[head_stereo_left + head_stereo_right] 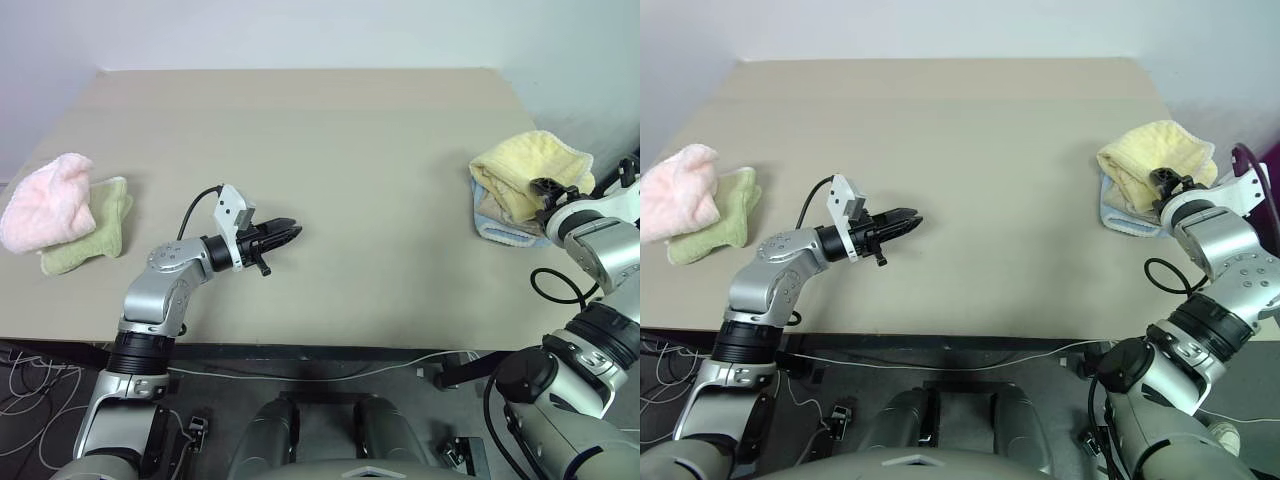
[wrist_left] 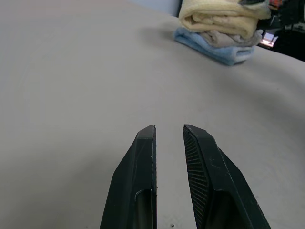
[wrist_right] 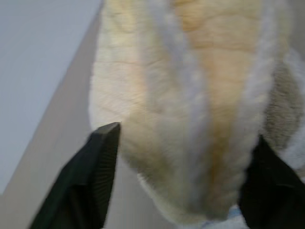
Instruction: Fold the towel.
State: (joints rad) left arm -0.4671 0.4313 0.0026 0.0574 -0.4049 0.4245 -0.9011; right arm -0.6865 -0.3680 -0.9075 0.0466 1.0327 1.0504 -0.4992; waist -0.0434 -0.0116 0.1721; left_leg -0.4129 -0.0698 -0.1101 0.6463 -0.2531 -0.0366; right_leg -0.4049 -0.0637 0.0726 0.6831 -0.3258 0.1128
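Nearest the robot, the front edge of the beige table (image 1: 330, 150) is running across the head views, with cables hanging below it; the left gripper (image 1: 290, 234) is hovering over the near middle of the tabletop, its two black fingers (image 2: 143, 176) standing close together with only a narrow slit between them and nothing in it; a broad stretch of bare tabletop is lying around it and beyond it to the far edge at the pale wall. Toward the table's left edge, a pink fluffy cloth (image 1: 48, 202) is resting on a green cloth (image 1: 92, 238), well apart from either gripper. At the right edge, the pale yellow towel (image 1: 528, 168) is sitting folded on top of a small stack, over a beige cloth (image 2: 228, 38) and a light blue cloth (image 2: 209, 46), leaving little room between the stack and the table's side. The right gripper (image 3: 181, 167) is standing right at the towel's near side, its fingers spread wide to either side of the towel's folded end without pinching it.
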